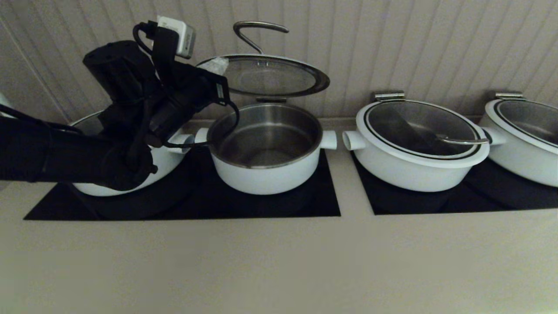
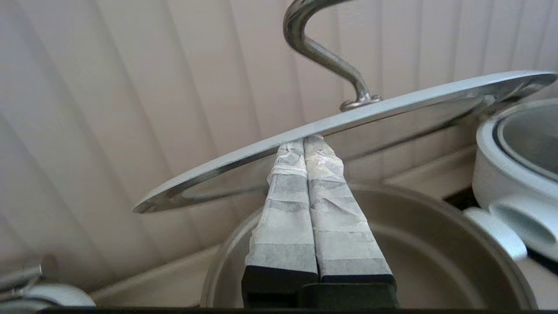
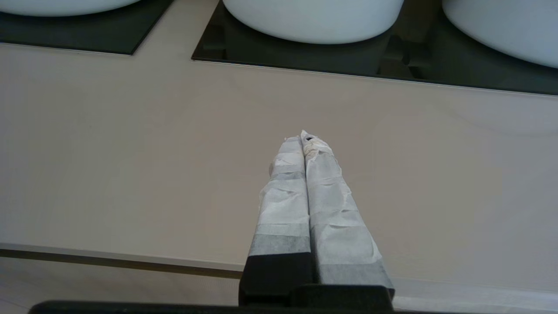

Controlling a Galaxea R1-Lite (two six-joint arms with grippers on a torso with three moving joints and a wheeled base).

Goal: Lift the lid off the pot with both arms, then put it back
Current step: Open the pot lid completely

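Note:
The glass lid (image 1: 270,76) with its curved steel handle (image 1: 257,32) hangs tilted above the open white pot (image 1: 266,174), whose steel inside shows. My left gripper (image 1: 216,65) is at the lid's left rim. In the left wrist view its fingers (image 2: 305,141) are pressed together, with the tips touching the underside of the lid's rim (image 2: 392,107) above the pot (image 2: 436,235). My right gripper (image 3: 304,137) is shut and empty above the bare counter in front of the cooktops. It is out of the head view.
A wider lidded white pot (image 1: 418,165) stands to the right and another (image 1: 523,144) at the far right. A third (image 1: 130,187) sits behind my left arm. All stand on black cooktops (image 1: 305,205) against a panelled wall (image 1: 436,43). A beige counter (image 1: 279,261) lies in front.

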